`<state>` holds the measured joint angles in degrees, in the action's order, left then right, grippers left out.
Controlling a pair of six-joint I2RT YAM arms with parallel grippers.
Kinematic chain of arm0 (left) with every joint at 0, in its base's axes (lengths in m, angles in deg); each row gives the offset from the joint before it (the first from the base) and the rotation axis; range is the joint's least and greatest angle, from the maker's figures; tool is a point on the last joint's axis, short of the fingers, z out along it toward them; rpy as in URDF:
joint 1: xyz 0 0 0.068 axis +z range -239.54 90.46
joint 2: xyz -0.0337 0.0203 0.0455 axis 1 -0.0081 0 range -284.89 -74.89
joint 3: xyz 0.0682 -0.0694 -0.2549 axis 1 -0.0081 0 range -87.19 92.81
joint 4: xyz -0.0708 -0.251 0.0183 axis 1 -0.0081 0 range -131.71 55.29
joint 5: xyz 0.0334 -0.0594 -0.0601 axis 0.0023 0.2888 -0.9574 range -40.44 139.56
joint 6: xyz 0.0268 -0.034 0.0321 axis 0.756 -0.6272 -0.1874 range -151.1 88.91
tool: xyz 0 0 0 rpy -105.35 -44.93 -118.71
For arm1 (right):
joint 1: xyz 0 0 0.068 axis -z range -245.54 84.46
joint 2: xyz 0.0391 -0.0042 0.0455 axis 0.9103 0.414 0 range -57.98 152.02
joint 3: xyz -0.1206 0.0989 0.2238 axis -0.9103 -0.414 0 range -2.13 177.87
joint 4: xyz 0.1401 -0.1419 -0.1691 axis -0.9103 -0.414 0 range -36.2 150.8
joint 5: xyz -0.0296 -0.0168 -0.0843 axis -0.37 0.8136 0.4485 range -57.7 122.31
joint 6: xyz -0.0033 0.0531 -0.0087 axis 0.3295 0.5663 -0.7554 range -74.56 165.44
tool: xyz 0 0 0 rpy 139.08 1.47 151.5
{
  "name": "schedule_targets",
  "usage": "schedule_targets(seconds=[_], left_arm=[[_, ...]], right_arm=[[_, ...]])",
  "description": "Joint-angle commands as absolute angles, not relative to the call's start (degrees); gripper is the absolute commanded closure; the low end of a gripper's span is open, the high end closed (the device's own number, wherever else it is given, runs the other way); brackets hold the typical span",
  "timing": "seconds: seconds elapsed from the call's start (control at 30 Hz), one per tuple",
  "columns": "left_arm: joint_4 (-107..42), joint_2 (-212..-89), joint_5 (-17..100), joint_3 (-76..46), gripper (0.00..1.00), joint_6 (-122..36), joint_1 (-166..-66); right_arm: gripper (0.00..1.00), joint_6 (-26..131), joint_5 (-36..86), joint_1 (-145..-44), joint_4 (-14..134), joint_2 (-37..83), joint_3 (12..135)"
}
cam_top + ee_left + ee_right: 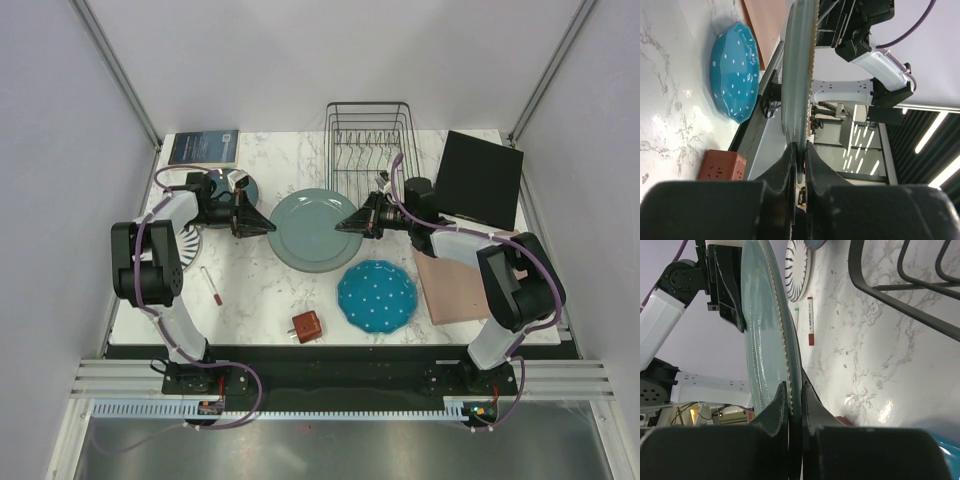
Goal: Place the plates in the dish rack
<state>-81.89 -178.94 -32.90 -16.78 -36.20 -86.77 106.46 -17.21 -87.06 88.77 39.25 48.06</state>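
From above, the grey-green plate (312, 230) is being held level and face up above the middle of the tabletop (260, 290), one rim toward each arm. The left fingers (262, 226) are pinching its left rim and the right fingers (350, 224) are pinching its right rim. Both arms are bending at the elbow and reaching inward, wrists level and pointing at each other. The dish rack (368, 145) is standing at the far edge, just beyond the plate and slightly to the right. The blue dotted plate (377, 296) is sitting nearer the bases, beside the pink board (455, 285). The striped plate (190, 242) and dark teal plate (244, 189) are lying under the left arm.

From the left wrist, the plate is showing edge-on, its rim clamped between the two dark fingers (785, 167). It is hanging clear of the tabletop. The blue dotted plate and a red-brown block (722, 166) are resting beyond it.

From the right wrist, the same plate is again showing edge-on, the fingers (776, 407) closing tight on its rim. Past it, a red marker (810, 322) is lying beside the striped plate.
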Motion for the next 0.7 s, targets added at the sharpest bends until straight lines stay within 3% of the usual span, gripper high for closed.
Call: schedule_targets(seconds=[0.0, 0.03, 0.07, 0.2, 0.23, 0.37, 0.5, 0.67], left_arm=[[-81.11, -182.2, -54.24, -14.68, 0.81, -35.15, -86.64], [-81.2, -182.29, -53.55, -14.51, 0.74, -34.7, -86.29], [-81.38, -181.94, -52.84, -13.81, 0.6, -34.35, -86.11], [-82.34, -180.97, -51.69, -11.87, 0.38, -33.47, -84.44], [-82.96, -180.97, -51.95, -11.43, 0.01, -33.56, -83.74], [-83.93, -181.32, -49.07, -6.27, 0.0, -34.52, -82.6], [-88.48, -181.59, -37.4, 2.7, 0.0, -31.65, -82.51], [-90.19, -176.52, -0.26, 13.96, 0.0, -22.06, -86.19]], right_arm=[[1.0, 99.77, -25.35, -88.05, 88.15, 32.64, 54.29], [1.0, 99.32, -25.61, -87.26, 85.52, 32.28, 55.69], [1.0, 98.88, -25.7, -86.47, 84.45, 32.11, 56.57], [1.0, 96.0, -26.4, -81.81, 78.4, 32.01, 63.59], [1.0, 94.07, -26.49, -80.06, 72.98, 32.45, 68.31], [1.0, 87.99, -25.97, -76.28, 64.77, 34.91, 79.76], [1.0, 77.99, -12.58, -72.93, 53.35, 38.42, 91.54], [1.0, 64.09, 15.65, -72.23, 43.13, 41.07, 102.71]])
